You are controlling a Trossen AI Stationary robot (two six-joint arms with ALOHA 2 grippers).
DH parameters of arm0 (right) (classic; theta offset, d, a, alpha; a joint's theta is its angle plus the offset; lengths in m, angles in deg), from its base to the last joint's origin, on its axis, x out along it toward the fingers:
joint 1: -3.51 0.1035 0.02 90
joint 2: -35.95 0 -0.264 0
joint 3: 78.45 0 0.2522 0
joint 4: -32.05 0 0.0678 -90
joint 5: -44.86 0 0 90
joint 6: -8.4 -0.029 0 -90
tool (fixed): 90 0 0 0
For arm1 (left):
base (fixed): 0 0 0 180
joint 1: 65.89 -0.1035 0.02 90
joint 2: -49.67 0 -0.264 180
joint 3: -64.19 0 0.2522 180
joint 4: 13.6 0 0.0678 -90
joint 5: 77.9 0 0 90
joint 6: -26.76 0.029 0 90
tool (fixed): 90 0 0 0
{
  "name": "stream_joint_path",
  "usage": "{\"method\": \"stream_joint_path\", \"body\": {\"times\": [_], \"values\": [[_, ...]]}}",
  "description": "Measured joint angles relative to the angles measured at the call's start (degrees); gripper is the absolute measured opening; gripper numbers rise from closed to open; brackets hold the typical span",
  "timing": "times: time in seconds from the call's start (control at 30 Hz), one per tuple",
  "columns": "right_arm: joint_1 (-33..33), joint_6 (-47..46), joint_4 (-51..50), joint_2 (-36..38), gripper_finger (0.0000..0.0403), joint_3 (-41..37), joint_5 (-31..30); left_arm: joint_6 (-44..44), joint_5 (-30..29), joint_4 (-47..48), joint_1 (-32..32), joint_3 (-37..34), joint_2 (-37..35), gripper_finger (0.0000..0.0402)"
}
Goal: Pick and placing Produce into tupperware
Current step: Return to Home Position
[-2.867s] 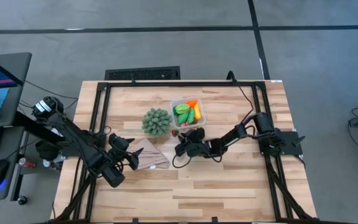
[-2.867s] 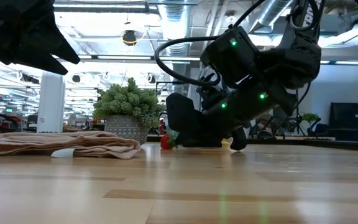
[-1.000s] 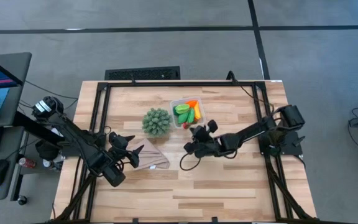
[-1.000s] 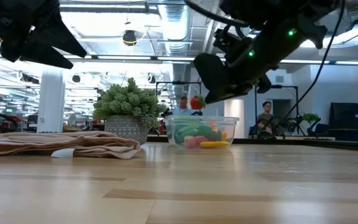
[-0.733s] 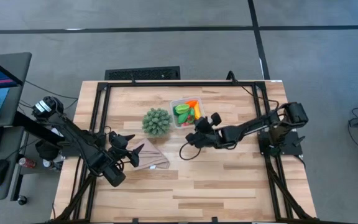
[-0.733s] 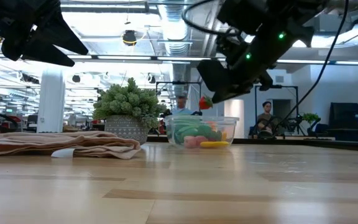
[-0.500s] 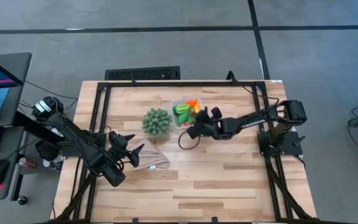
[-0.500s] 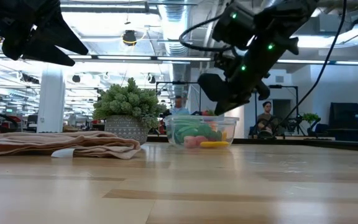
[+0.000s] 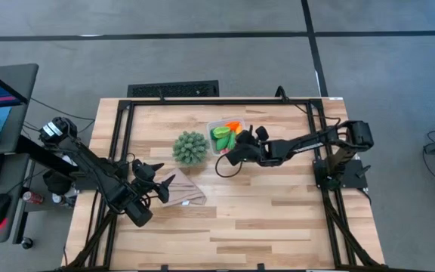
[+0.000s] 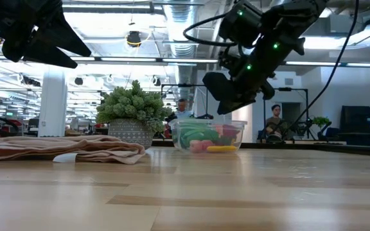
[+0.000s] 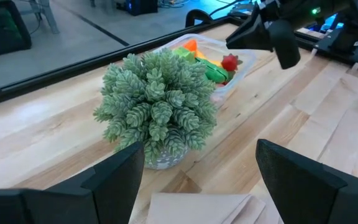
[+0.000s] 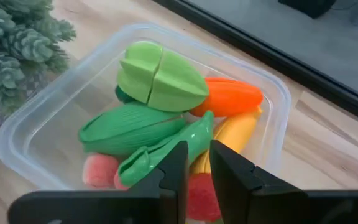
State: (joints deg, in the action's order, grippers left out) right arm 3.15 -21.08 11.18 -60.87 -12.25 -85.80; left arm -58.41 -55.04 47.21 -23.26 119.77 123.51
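The clear tupperware (image 9: 211, 127) stands far of the table's middle and holds green pods, a green pepper (image 12: 157, 78), an orange carrot (image 12: 232, 99) and a yellow banana. A red strawberry (image 12: 201, 196) lies on top of them by the near right corner; it also shows in the left wrist view (image 11: 230, 62). My right gripper (image 9: 236, 148) hovers just above that corner, pointing slantwise down, its fingers a narrow gap apart (image 12: 197, 152) with nothing between their tips. My left gripper (image 9: 166, 186) waits open above the tan cloth (image 9: 186, 190).
A spiky green plant ball in a pot (image 9: 190, 147) stands just left of the tupperware. The folded tan cloth (image 10: 63, 149) lies on the table under my left gripper. A black frame runs along the table's left, far and right edges. People show in the room behind.
My right gripper has carried the strawberry from above the table's middle toward the far edge and come over the tupperware's near right corner. The strawberry, at its fingertips half a second ago, now lies lower, inside the tupperware. My left arm has kept still.
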Motion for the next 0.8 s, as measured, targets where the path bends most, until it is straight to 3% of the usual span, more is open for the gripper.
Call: {"method": "stream_joint_path", "body": {"times": [0.3, 0.8], "values": [[2.7, 7.6, -0.1, 8.2, 0.0067, 0.0, -4.5, 0.0, -1.1, 0.0, -0.7, 0.0, 0.0, 0.0300], [10.5, 17.1, -0.4, 27.7, 0.0068, 0.0, -4.2, 1.8, -2.2, -4.5, -4.7, 0.0, 0.0, 0.0300]]}}
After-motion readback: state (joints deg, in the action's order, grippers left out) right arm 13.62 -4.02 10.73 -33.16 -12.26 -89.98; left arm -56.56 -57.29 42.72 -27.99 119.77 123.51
